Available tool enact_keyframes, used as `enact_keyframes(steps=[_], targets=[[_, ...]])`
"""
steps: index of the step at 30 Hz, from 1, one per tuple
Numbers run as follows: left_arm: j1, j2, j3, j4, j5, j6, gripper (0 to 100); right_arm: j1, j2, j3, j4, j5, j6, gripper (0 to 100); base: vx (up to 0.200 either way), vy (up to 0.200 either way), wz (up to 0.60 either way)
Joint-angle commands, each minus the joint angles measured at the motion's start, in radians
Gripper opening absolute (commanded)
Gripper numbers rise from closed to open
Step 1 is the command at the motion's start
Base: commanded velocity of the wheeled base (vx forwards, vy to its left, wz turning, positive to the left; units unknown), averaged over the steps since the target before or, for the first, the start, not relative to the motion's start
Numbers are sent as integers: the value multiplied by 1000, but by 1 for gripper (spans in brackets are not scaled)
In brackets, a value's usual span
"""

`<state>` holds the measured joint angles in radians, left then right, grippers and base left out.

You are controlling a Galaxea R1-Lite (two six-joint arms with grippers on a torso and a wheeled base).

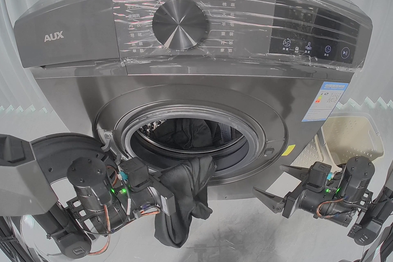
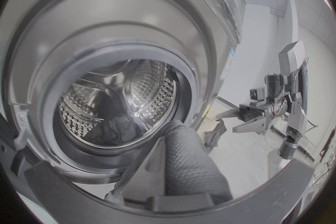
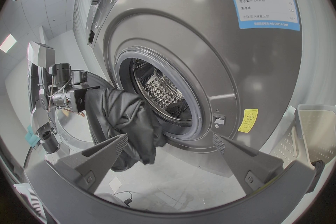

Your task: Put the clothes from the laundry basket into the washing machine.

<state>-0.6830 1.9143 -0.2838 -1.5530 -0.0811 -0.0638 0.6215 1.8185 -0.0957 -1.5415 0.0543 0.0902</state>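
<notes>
Left claw (image 1: 168,196) grips dark garment (image 1: 192,189) hanging at washing machine's (image 1: 196,82) opening.

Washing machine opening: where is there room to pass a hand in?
Free: the opening's right part, between the dark garment and the grey door seal. Crowded: the lower lip, where the left claw holds that garment.
</notes>
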Motion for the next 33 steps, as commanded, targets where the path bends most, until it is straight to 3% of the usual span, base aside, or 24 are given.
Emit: enact_keyframes(steps=[1,3,4,6,13,18,25,33], targets=[[-18,60,-25,-2,0,12,0,29,-13,8,0,-2,0,100,0,0,0],[-29,52,-28,-1,46,13,0,30,-16,8,0,-2,0,100,0,0,0],[-43,62,-34,-1,124,6,0,30,-19,10,0,-2,0,100,0,0,0],[-67,85,-40,-2,169,2,0,30,-21,10,0,-2,0,100,0,0,0],[-101,88,-66,-4,175,-5,0,30,-19,8,0,-2,0,100,-29,0,0],[-93,92,-72,-2,175,-2,0,32,-18,8,0,-2,0,100,-200,0,0],[-75,92,-113,-2,176,9,0,32,-16,-1,0,-7,0,100,0,0,0],[6,124,-264,-1,173,-7,0,93,-10,-42,0,-123,13,100,0,0,0]])
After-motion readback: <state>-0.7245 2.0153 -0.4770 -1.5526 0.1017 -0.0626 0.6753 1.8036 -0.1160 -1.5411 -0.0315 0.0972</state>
